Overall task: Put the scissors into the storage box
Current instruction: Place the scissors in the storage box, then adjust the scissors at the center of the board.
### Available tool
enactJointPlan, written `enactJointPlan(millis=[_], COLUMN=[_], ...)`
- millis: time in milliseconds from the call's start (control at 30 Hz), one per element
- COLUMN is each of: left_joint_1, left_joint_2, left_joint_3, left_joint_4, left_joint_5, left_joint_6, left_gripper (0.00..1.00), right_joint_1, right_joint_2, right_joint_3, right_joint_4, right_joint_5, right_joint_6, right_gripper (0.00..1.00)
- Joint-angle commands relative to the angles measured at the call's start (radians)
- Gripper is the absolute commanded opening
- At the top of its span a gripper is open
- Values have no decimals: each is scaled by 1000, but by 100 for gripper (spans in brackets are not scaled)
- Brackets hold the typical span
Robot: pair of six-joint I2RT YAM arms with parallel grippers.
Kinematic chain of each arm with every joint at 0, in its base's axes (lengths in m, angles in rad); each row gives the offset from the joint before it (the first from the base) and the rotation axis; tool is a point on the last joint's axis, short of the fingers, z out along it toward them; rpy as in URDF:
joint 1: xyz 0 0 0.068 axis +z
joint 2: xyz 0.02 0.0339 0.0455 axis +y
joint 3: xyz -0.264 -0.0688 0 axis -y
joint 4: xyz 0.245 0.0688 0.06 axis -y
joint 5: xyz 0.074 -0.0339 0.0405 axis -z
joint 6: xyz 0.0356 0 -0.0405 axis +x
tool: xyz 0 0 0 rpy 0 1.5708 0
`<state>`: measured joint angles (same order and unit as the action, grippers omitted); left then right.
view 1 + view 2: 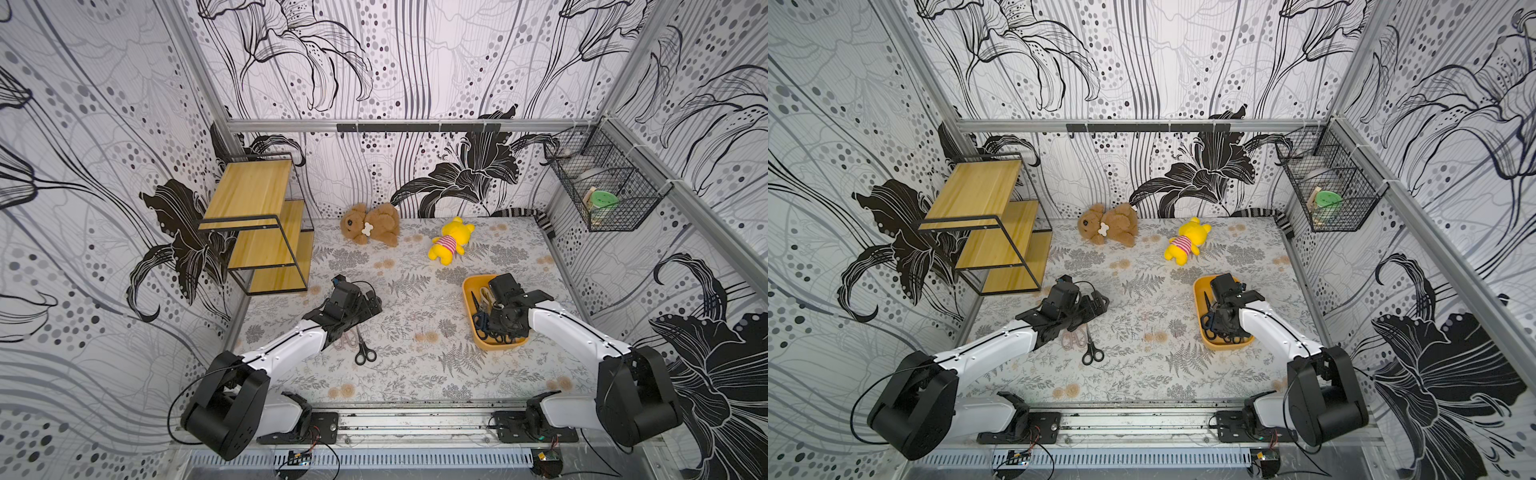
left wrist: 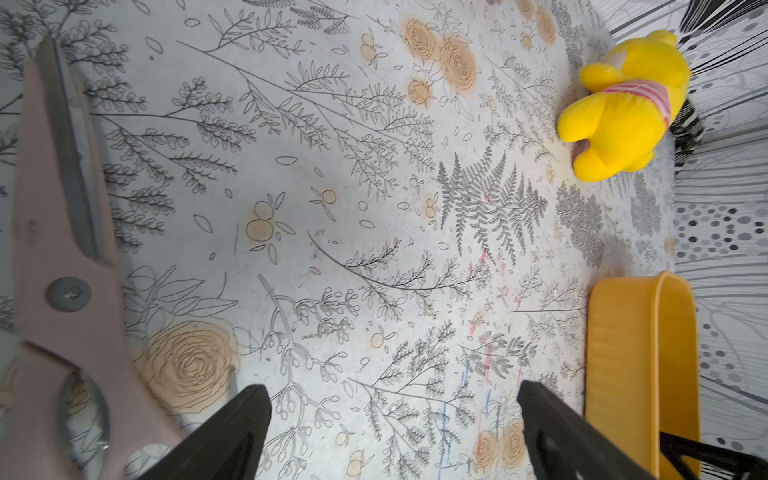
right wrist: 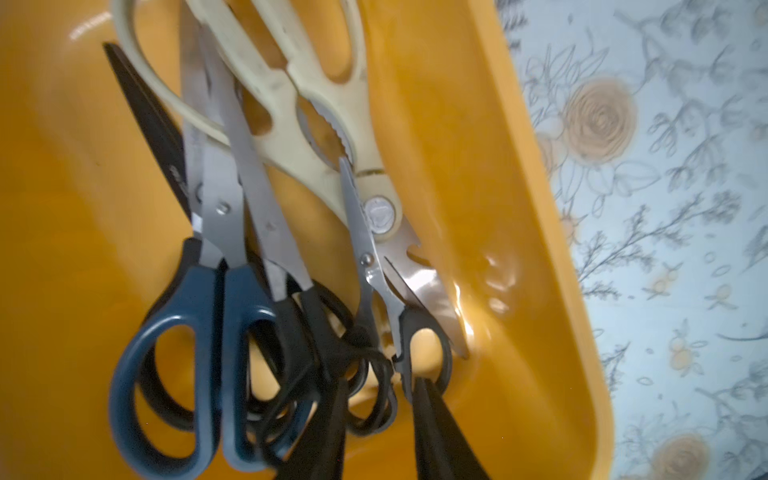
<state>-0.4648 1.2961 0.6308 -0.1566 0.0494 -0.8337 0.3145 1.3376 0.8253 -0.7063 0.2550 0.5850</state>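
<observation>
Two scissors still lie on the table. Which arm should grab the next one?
Left, probably. The left gripper, open, hangs close to the pink scissors and black scissors; the right gripper is far off, over the box.

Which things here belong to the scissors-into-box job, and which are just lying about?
Job: storage box, boxed scissors, loose black scissors, loose pink scissors.
Lying about: brown teddy, yellow plush, wooden shelf, wire basket.
</observation>
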Motion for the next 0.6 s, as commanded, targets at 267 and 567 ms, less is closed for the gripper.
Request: enactJointPlan(millis=[267,567], left_joint_1=[-8,-68], left_joint_2=[-201,-269], left_joint_3=[-51,-152], left_joint_4=[-299,-360], left_joint_5=[-34,9], left_joint_6=[58,-22], left_gripper=[98,99], right_joint_1=[238,448], right_joint_2=[6,284], right_joint_3=[153,336], right_joint_4=[128,170], right_joint_5=[22,14], right_joint_6=[84,101], right_gripper=[39,39])
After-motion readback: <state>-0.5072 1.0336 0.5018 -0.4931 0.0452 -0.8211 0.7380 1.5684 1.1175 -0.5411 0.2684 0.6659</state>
